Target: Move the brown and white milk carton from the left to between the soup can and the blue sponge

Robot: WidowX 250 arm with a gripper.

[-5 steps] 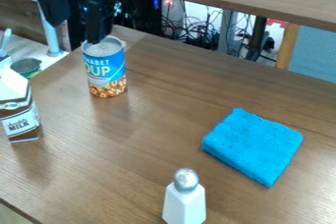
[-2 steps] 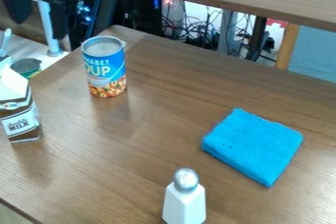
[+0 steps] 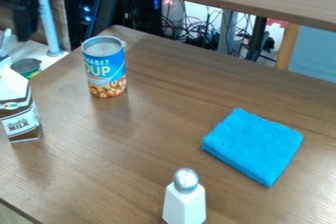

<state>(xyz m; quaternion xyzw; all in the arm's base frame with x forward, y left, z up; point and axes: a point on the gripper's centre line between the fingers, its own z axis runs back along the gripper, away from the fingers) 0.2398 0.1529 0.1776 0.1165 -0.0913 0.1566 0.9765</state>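
Farther toward the upper-left corner than in the earlier frame: black two-finger gripper [image 3: 23, 20], moving away from an upright blue-labelled cylindrical soup can [image 3: 106, 68], which keeps its place.
The step in hand is judged to be a retreat from the can; a next move back to it would call for lining up over its rim before descending. How far the gripper is open cannot be told; nothing is seen in its hold, and it is apart from the can. The can stands on the brown wood-grain table [image 3: 151, 120], near a brown-and-white gabled milk carton [image 3: 19, 112].
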